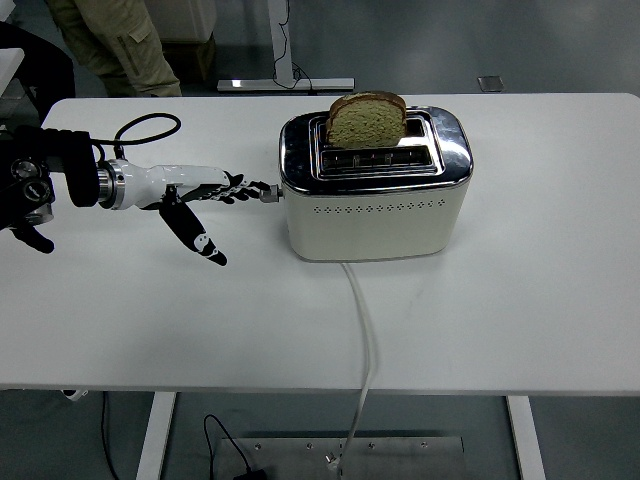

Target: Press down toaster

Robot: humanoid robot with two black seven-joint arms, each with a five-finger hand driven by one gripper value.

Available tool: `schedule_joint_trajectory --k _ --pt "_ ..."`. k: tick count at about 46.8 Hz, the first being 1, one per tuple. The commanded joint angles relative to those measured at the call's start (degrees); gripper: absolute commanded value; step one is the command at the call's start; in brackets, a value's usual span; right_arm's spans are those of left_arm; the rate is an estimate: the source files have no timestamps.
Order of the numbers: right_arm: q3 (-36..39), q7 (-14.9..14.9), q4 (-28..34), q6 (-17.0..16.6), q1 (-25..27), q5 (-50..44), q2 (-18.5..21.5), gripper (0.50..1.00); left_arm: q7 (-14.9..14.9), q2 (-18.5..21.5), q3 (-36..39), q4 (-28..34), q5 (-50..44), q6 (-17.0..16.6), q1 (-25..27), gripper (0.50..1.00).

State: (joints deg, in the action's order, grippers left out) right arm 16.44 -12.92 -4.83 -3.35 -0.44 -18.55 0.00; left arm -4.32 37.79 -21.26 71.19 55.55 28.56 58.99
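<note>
- I have the cream and chrome toaster point(375, 190) standing around the middle of the white table point(520, 300), toward its far side, with its white power cord point(365, 340) running off the near edge.
- A slice of brown bread point(366, 118) stands high in the far slot, well above the chrome top, so I judge that the carriage is not yet pressed down.
- The toaster's lever knob point(268, 193) sticks out of its left end, near the top of that face.
- My left hand point(195, 190) reaches in from the left, stretched out flat toward that end of the toaster.
- Its fingers are extended and spread, clamped on nothing; the thumb hangs down toward the near side, apart from the rest.
- The fingertips point(255, 187) are at the lever knob, touching it.
- My right hand does not show.
- A person in khaki trousers point(110, 45) stands beyond the far left corner of the table, well apart from the work.
- As I read it, the reach is done and the press itself has just begun.
- What is left: keep pushing the knob straight down until the bread sinks into the slot and the lever latches, then draw the hand clear.
</note>
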Motion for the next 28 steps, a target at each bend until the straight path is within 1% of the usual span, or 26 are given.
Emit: schedule_joint_trajectory --k 1,11,28 --pt "0.00 -0.09 0.00 0.01 0.00 0.00 0.00 0.998 0.02 -0.08 -0.01 0.00 0.09 0.01 -0.46 1.000" --pt "0.00 0.00 0.00 0.01 0.00 0.00 0.00 0.998 0.02 -0.26 -0.01 -0.88 0.09 0.01 -1.25 1.000" --pt "0.00 -0.09 0.00 0.01 0.00 0.00 0.00 0.998 0.02 -2.63 0.08 -3.51 0.09 0.01 -2.04 1.000"
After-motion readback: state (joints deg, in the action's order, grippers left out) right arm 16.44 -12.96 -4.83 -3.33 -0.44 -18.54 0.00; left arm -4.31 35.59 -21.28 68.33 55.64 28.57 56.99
